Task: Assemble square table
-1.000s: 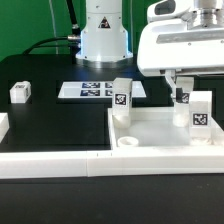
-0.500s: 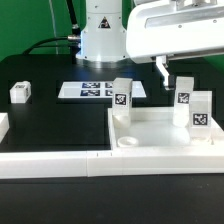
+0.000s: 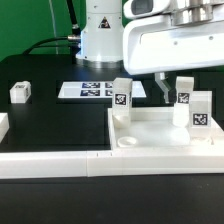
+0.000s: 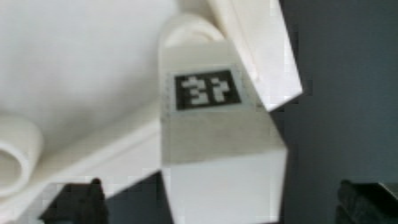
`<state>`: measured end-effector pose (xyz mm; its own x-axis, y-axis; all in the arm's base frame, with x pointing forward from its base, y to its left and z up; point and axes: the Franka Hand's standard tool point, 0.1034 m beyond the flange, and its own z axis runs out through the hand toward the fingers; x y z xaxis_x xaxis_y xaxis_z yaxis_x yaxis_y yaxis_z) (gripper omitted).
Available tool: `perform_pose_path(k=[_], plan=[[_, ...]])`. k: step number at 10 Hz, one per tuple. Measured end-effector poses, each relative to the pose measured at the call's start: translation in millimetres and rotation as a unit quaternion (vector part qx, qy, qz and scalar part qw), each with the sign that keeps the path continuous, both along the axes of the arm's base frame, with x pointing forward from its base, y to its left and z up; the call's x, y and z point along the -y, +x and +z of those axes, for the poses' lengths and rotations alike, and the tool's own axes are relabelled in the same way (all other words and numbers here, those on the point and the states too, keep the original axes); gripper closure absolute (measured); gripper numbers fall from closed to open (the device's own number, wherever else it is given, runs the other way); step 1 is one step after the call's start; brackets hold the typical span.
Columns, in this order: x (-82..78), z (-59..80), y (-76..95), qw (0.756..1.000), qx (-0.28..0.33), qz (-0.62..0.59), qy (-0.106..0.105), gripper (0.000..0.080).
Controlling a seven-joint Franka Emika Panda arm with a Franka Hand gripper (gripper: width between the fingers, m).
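Note:
The white square table top with a raised rim lies at the exterior view's right. Three white block legs with tags stand upright on it: one at the back-left corner, one at the back right and one in front of that. A fourth leg lies apart on the black table at the left. My gripper hangs open and empty just above the back right leg. In the wrist view this leg stands between my spread fingertips, over the top.
The marker board lies flat behind the table top, before the arm's base. Long white L-shaped rails run along the front edge. A round corner socket shows at the top's near left.
My gripper has turned while staying near the back right leg, which stays standing on the top. Nothing else moved.

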<state>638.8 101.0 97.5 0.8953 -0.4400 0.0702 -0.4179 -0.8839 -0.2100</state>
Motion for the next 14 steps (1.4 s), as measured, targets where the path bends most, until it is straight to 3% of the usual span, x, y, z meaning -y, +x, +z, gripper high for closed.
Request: perform_pose_path(k=[2, 3, 5, 7, 8, 9, 13, 14], plan=[[-1.1, -4.1, -10.7, 0.998, -0.065, 0.000, 0.025, 0.0150], [4.9, 0.3, -7.9, 0.994, -0.103, 0.002, 0.037, 0.0150], [11.3, -2.0, -5.6, 0.994, -0.105, -0.011, 0.034, 0.0150], [13.5, -2.3, -5.7, 0.993, -0.110, -0.032, 0.031, 0.0438], [13.9, -2.2, -5.7, 0.990, -0.118, -0.074, 0.032, 0.0438], [14.2, -2.3, -5.7, 0.987, -0.123, -0.103, 0.034, 0.0511], [13.5, -3.3, -5.6, 0.950, -0.149, -0.270, 0.041, 0.0511], [8.3, -3.7, -5.5, 0.918, -0.152, -0.363, 0.047, 0.0511]])
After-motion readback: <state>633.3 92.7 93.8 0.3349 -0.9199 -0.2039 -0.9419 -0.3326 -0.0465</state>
